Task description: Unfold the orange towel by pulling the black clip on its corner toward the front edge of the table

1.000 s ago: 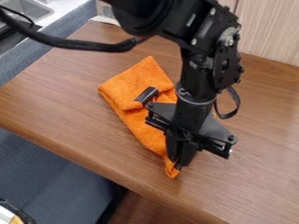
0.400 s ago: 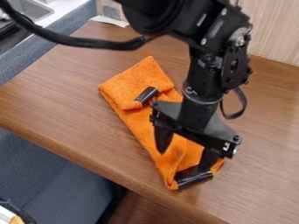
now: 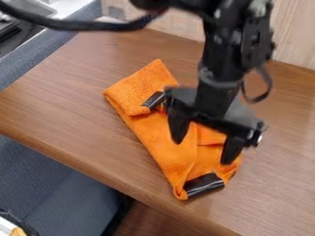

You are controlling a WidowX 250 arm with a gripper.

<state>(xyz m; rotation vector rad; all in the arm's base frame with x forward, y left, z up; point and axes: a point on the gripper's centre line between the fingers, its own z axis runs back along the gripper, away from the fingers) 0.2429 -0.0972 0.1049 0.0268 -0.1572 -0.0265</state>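
– How are your fingers (image 3: 177,130) set?
– Spread apart, black and tapered, over your orange cloth (image 3: 161,145) (fuzzy, folded, a glossy dark strip (image 3: 205,184) at its near end), lying slantwise on the smooth, wood-grained worktop (image 3: 73,101).

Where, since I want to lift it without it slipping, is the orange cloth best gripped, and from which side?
Probably at the thick folded-over lip of the orange cloth, just left of the upper dark piece. Come from above and pinch across the lip: the cloth lies low, and the doubled layers offer more to hold. The gripper is open.
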